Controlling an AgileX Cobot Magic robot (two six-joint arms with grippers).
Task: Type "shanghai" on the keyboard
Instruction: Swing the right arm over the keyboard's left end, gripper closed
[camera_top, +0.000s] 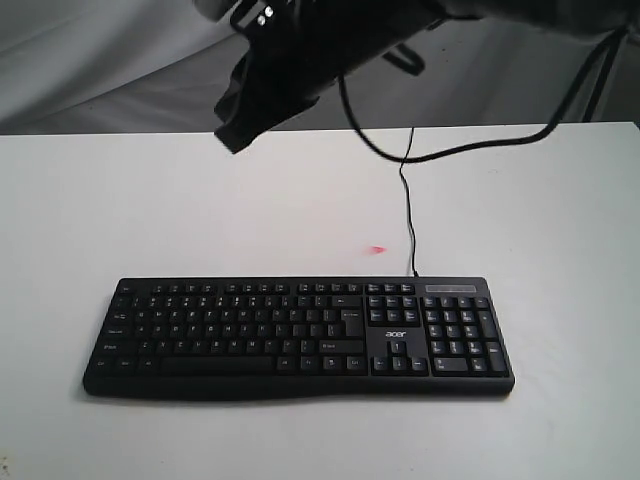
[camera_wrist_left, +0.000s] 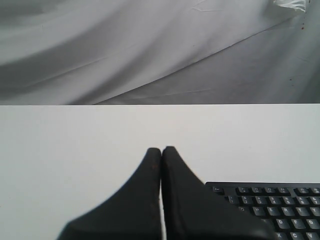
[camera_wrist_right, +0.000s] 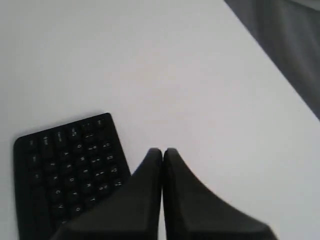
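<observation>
Keyboard (camera_top: 298, 338) flat on the table (camera_top: 200, 200), both grippers off its ends.
I read the left gripper (camera_wrist_left: 161, 150) and right gripper (camera_wrist_right: 162, 151) as pinched together and empty. My worry is a blunt tip landing between keys and striking two letters, or nudging the keyboard askew.

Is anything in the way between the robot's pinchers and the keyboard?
Nothing visible is. The left gripper and right gripper are both shut, with only bare white table between them and the keyboard. Its keys are uncovered.
</observation>
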